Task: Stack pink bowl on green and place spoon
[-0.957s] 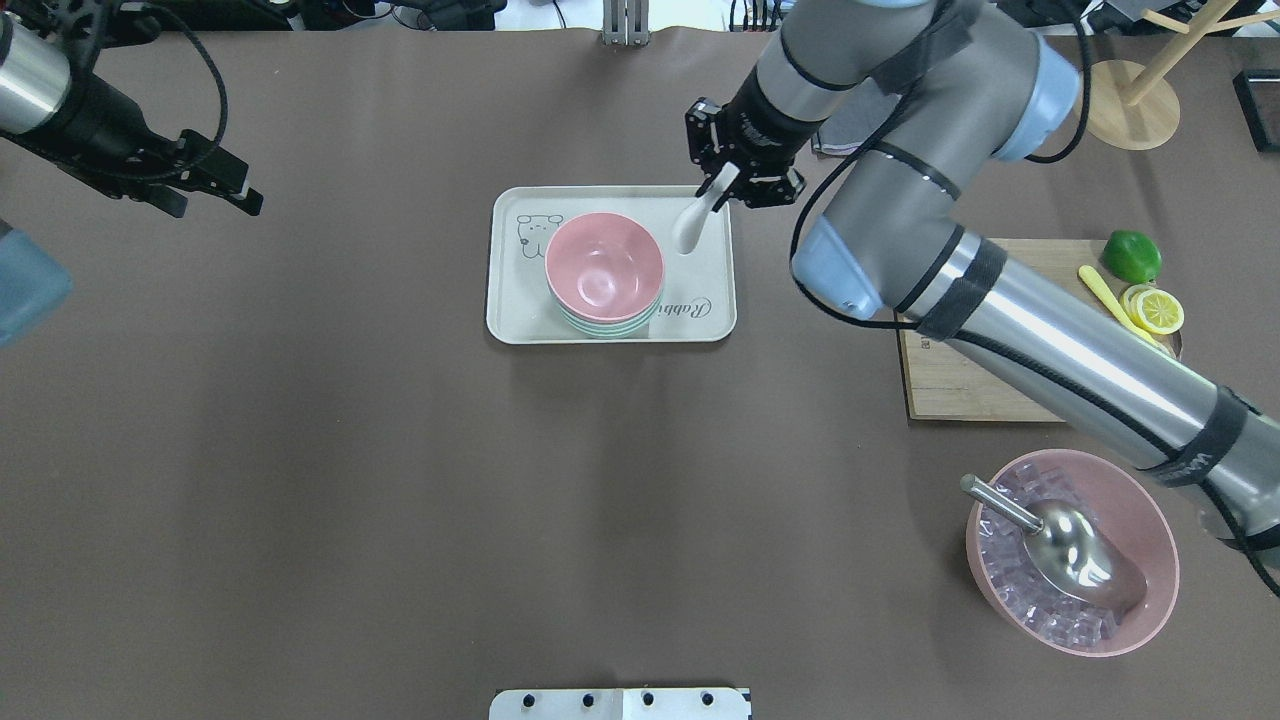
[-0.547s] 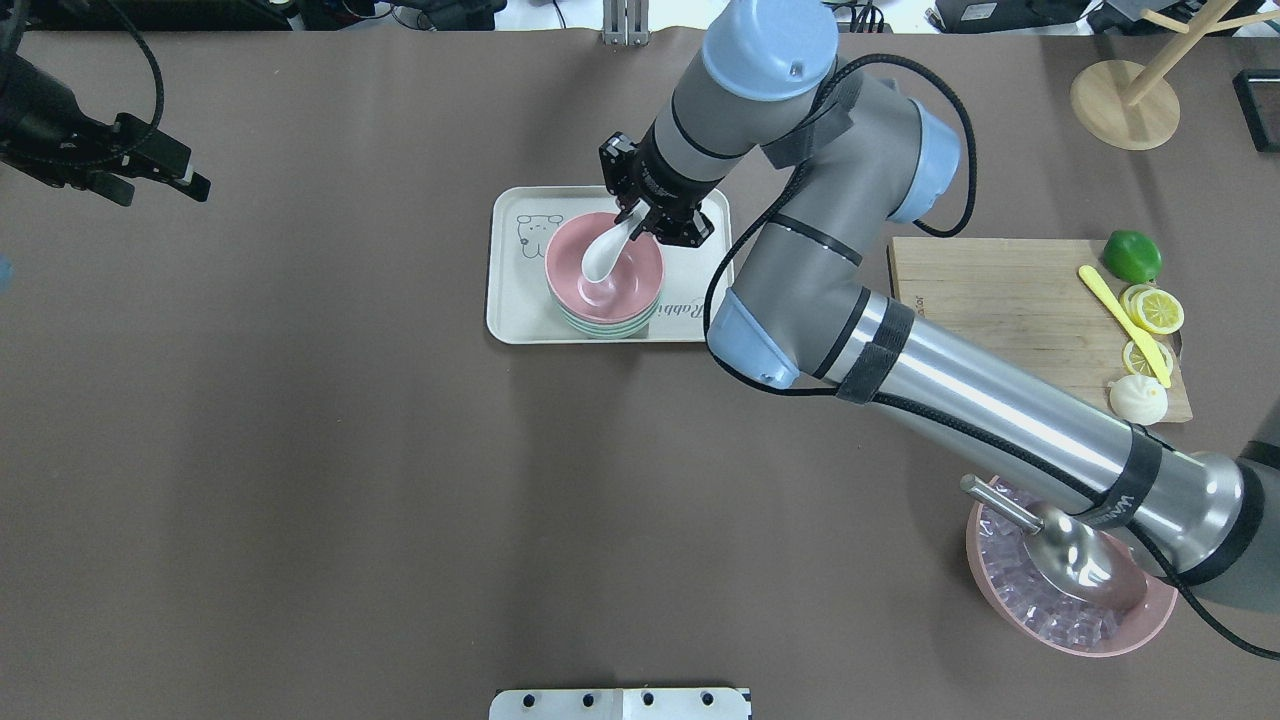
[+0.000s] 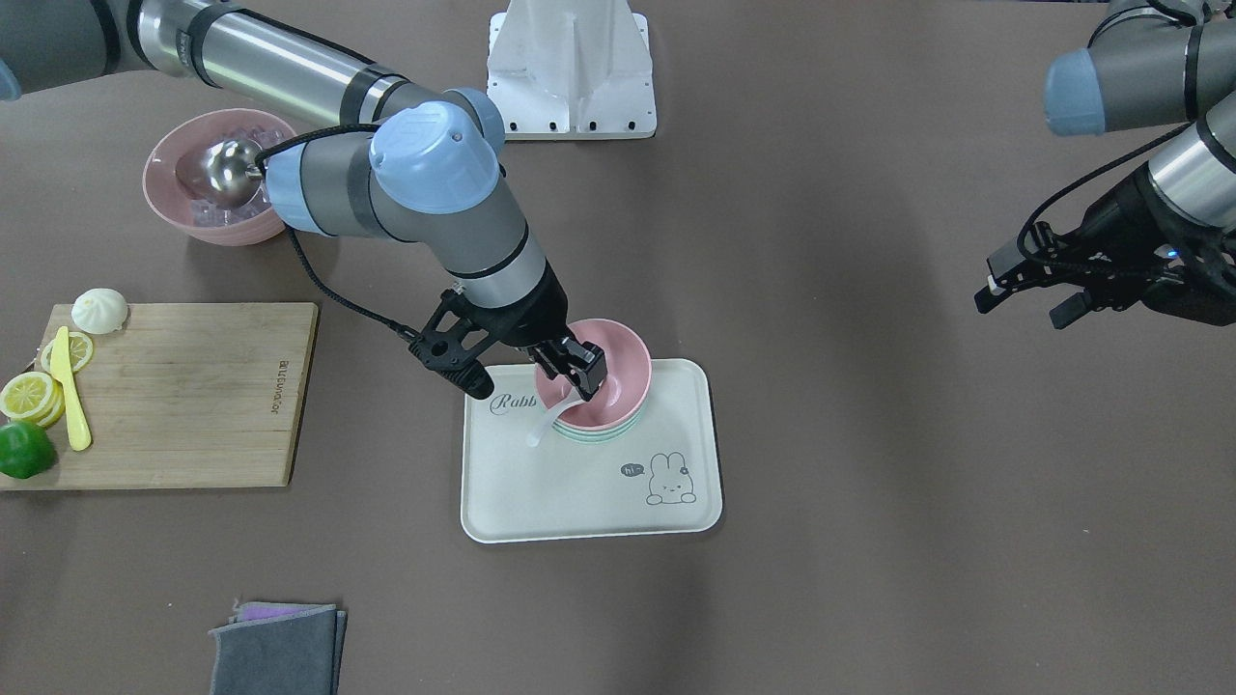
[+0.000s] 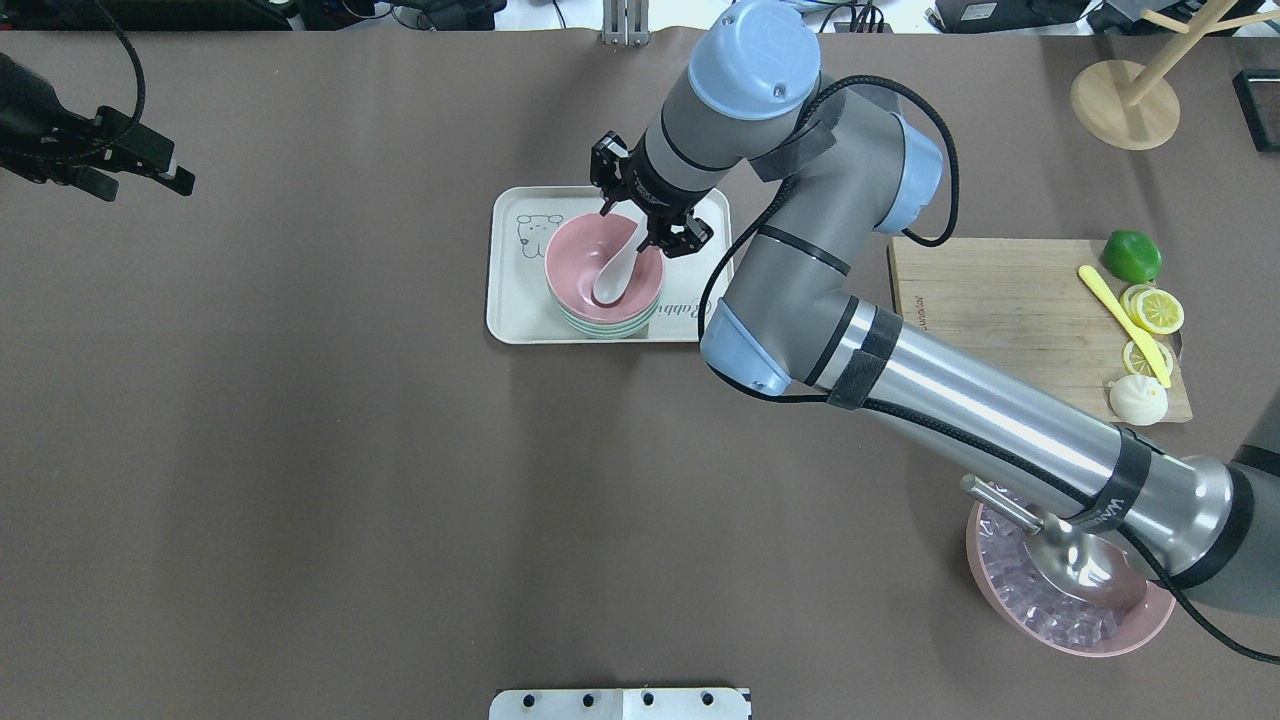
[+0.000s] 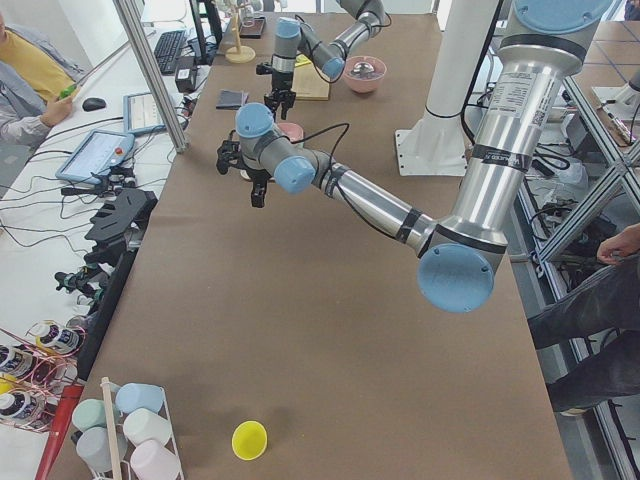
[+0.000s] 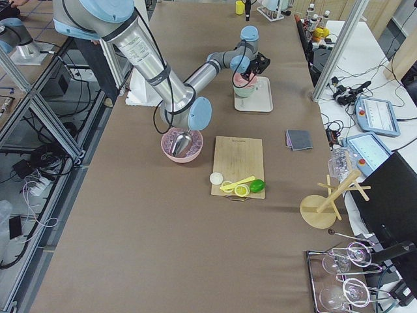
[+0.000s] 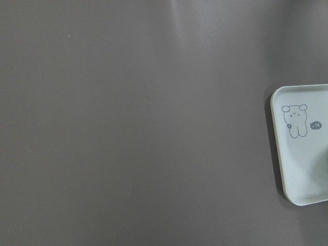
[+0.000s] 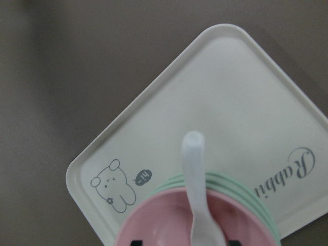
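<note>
The pink bowl sits nested on the green bowl on the white tray. The white spoon lies with its scoop inside the pink bowl and its handle leaning over the far right rim. My right gripper hovers over that handle, open, a fingertip on either side. The right wrist view shows the spoon lying free between widely spread fingertips, above the pink bowl and the tray. My left gripper hangs open and empty far off at the table's left, away from the tray.
A wooden cutting board with a lime, lemon slices, a yellow knife and a bun lies to the right. A pink bowl of ice with a metal scoop stands front right. A grey cloth lies beyond the tray.
My right gripper carried the spoon left from over the tray's right side into the pink bowl and opened around it. The left arm drew back further left.
</note>
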Robot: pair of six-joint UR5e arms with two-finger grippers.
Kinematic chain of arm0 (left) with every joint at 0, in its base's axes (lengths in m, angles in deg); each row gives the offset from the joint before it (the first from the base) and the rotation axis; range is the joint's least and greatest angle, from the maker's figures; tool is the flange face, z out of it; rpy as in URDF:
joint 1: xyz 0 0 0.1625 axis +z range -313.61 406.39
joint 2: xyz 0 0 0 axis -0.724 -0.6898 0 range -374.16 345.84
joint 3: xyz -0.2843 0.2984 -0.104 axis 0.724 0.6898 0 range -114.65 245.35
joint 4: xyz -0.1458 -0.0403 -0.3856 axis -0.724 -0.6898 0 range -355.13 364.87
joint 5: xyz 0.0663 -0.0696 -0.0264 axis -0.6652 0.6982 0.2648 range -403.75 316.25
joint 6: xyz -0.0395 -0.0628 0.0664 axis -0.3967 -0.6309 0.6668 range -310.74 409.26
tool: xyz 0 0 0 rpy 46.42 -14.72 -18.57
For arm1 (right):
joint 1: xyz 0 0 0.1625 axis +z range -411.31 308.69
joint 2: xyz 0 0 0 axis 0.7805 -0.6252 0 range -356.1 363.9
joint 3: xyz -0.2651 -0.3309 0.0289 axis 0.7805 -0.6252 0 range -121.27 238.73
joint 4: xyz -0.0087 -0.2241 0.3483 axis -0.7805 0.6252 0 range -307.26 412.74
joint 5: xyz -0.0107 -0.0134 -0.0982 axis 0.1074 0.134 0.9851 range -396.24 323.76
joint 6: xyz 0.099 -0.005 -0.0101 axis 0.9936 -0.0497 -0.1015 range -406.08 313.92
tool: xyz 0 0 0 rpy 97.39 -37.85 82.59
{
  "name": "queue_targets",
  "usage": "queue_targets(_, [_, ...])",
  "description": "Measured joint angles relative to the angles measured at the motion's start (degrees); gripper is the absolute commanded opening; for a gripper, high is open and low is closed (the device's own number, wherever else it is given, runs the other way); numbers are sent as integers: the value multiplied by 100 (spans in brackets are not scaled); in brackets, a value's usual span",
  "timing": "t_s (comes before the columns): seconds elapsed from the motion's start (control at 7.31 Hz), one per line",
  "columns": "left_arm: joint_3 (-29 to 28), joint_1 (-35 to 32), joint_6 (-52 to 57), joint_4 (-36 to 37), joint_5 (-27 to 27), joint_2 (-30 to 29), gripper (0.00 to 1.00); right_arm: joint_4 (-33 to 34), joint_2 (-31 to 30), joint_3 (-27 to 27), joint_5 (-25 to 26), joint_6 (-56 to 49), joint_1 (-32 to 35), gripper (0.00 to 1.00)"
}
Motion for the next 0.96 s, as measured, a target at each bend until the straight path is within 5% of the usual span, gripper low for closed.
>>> queue_targets(0.27, [-12,-111,122,0,-49,157,98,72,-887,587,-865,-1129,764,100])
queue_targets(0.55, [-57,-632,1180,2,-107,677,98,142,-2263,1190,-1476,-3321,1847,100])
queue_targets(0.96, [-158,-1622,2834,113,-125,1409,98,978,-3539,1219,-1588,-7499,3344,100])
